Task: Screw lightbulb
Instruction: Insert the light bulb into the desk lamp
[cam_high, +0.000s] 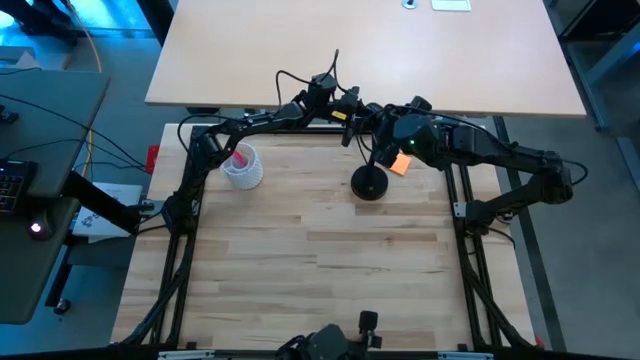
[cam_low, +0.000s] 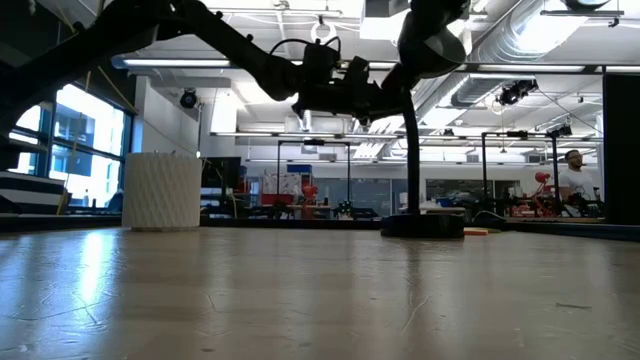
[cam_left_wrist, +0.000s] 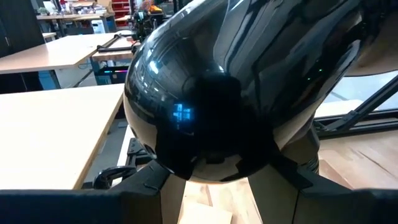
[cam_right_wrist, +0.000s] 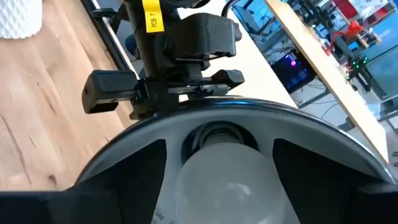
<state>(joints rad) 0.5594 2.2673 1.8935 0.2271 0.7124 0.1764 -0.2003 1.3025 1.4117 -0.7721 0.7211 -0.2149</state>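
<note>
The black desk lamp stands on its round base (cam_high: 369, 184) at the table's far middle, its stem (cam_low: 410, 160) rising to the glossy black shade (cam_left_wrist: 211, 99). The white frosted lightbulb (cam_right_wrist: 230, 180) sits inside the shade's mouth, its neck at the socket (cam_right_wrist: 214, 134). My right gripper (cam_right_wrist: 227, 205) is part open around the bulb, at the shade's open side (cam_high: 388, 135). My left gripper (cam_high: 348, 108) comes from the far left and is shut on the shade's outside; it also shows beyond the shade's rim in the right wrist view (cam_right_wrist: 180, 87). My left gripper holds the lamp shade's rounded outer shell (cam_left_wrist: 186, 168) between its two fingers, one on each side of the dome. The shade stays up on the lamp's stem, clear of the table. My right gripper has the bulb's rounded glass end (cam_right_wrist: 193, 186) between its two fingers, reaching into the shade's mouth. The bulb points neck-first at the socket; how far in the neck sits does not show.
A white ribbed cup (cam_high: 242, 167) with pink items stands at the far left of the table. A small orange piece (cam_high: 400, 165) lies beside the lamp's base. A second, pale table (cam_high: 360, 50) stands beyond the far edge. People show in the room behind (cam_low: 572, 175).
</note>
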